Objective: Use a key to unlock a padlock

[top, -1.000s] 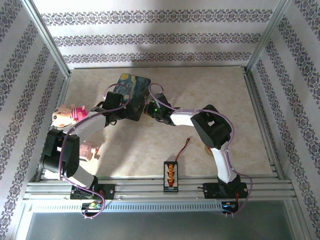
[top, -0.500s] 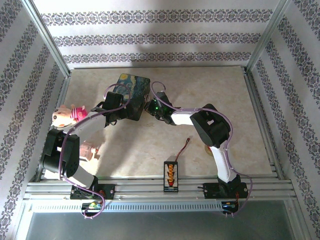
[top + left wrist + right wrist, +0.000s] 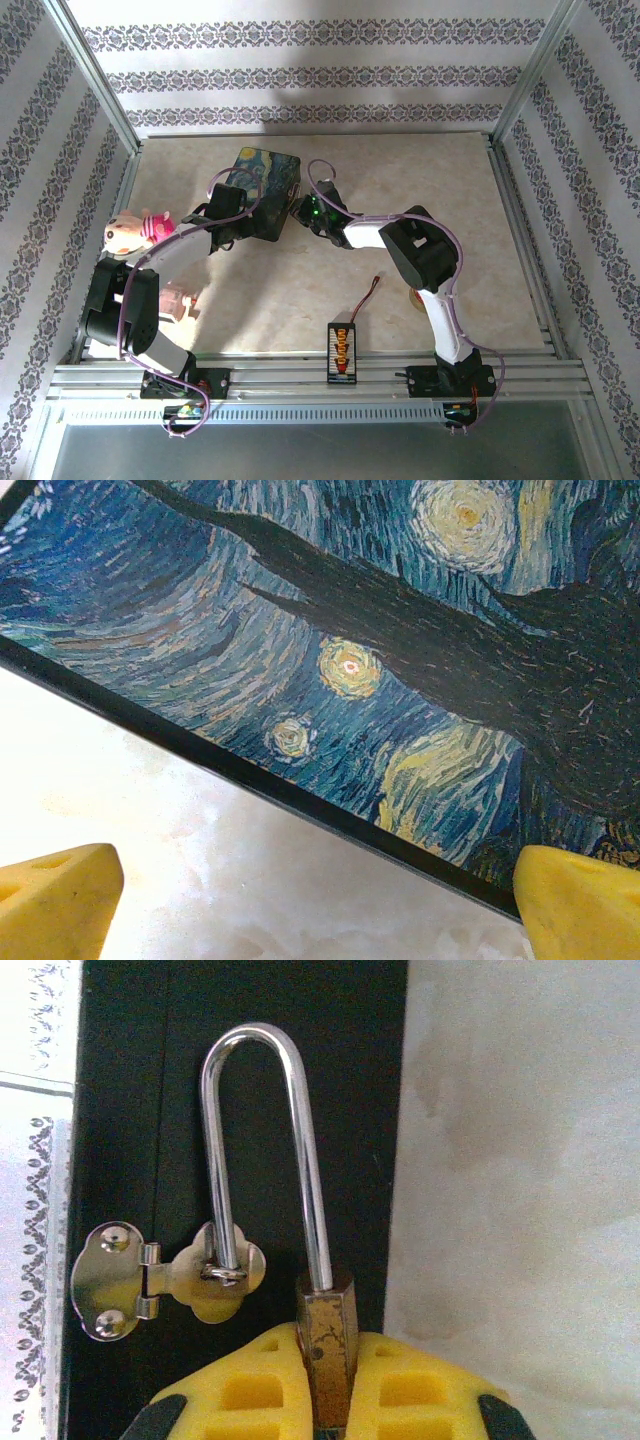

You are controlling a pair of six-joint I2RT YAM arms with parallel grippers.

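Our right tool (image 3: 325, 1400) clamps the brass body of the padlock (image 3: 326, 1325) between its yellow fingers, hard against the dark side of the painted box (image 3: 400, 630). One shackle leg sits in the body, the other runs through the ring of the clasp (image 3: 170, 1280). Our left tool (image 3: 320, 900) hangs spread open at the lid's edge, over the table (image 3: 250, 880).

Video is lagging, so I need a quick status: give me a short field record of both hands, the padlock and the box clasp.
right hand: shut on the brass body of the padlock
shackle: one leg through the loop of the clasp, the other in the brass body
clasp mount: on the dark side of the box
left hand: open, at the edge of the painted lid
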